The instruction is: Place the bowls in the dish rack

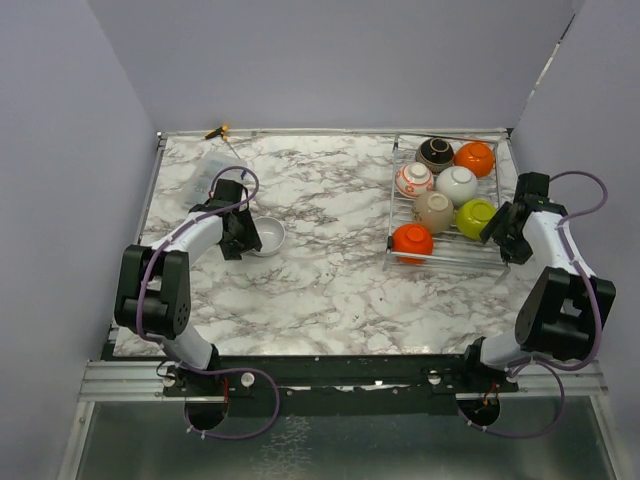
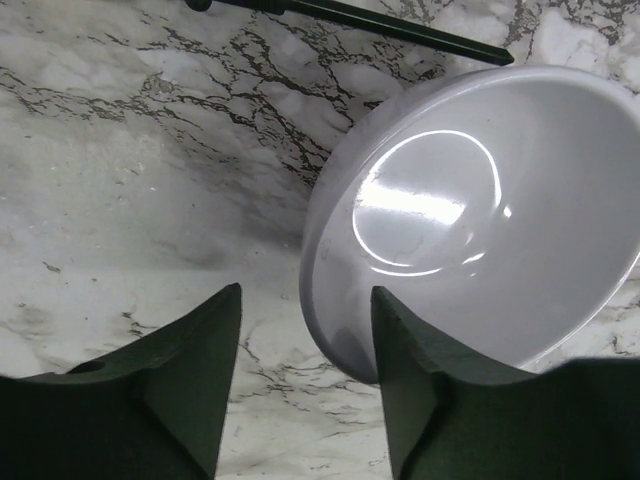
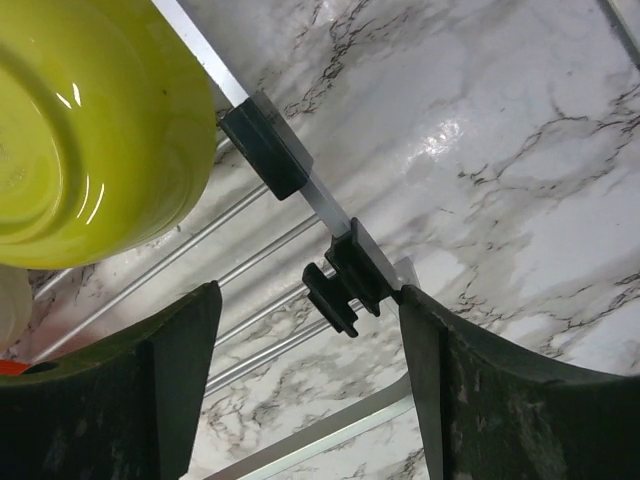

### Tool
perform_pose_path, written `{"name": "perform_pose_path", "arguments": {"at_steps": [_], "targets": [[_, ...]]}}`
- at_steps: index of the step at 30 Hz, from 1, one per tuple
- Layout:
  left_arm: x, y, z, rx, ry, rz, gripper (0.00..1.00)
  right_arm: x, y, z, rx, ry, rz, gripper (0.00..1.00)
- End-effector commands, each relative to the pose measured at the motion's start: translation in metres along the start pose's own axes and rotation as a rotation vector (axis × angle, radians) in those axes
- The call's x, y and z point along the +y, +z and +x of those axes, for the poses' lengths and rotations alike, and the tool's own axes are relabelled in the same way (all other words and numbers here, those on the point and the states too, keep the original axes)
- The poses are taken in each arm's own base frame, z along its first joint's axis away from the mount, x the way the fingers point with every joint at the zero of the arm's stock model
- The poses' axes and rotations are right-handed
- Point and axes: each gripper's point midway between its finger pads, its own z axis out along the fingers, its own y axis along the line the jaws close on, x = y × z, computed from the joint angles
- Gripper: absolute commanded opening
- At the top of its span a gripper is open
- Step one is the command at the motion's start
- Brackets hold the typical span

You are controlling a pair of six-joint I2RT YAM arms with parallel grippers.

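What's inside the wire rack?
The dish rack holds seven bowls: dark brown bowl, back orange bowl, patterned bowl, white bowl, beige bowl, lime green bowl, front orange bowl. What lies beneath them is covered.

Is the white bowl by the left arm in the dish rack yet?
No, the white bowl sits on the marble table, well to the left of the dish rack.

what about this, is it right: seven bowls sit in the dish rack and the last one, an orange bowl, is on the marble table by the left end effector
Not quite. The last bowl is a white bowl, not orange; the top external view shows it. The rest holds: seven bowls sit in the dish rack, and the white one is on the marble table by the left end effector.
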Motion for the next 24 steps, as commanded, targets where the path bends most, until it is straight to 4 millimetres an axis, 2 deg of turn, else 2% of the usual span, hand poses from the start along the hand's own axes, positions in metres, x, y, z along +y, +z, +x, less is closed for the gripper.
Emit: {"name": "perform_pose_path", "arguments": {"at_steps": [1,7,11,13,16,19,24], "targets": [[-0.002,0.01,0.006,0.025,-0.003,0.017,0.48,0.031,0.0,0.009,0.073,0.004,-0.161,0.72],[0.003,0.015,0.008,0.027,-0.014,-0.005,0.44,0.06,-0.012,0.019,0.149,0.037,-0.325,0.62],[0.003,0.015,0.008,0.026,-0.009,-0.005,0.39,0.068,-0.018,0.022,0.173,0.054,-0.37,0.6],[0.002,0.015,0.008,0.026,-0.008,-0.002,0.32,0.061,-0.018,0.021,0.155,0.058,-0.333,0.61],[0.0,0.016,0.007,0.027,-0.004,0.007,0.12,0.039,-0.017,0.012,0.091,0.073,-0.212,0.68],[0.0,0.017,0.005,0.024,0.004,0.001,0.0,0.02,-0.021,0.002,0.021,0.098,-0.115,0.75],[-0.001,0.013,0.002,0.021,0.011,0.005,0.0,0.001,-0.037,-0.013,-0.09,0.161,-0.037,0.83]]}}
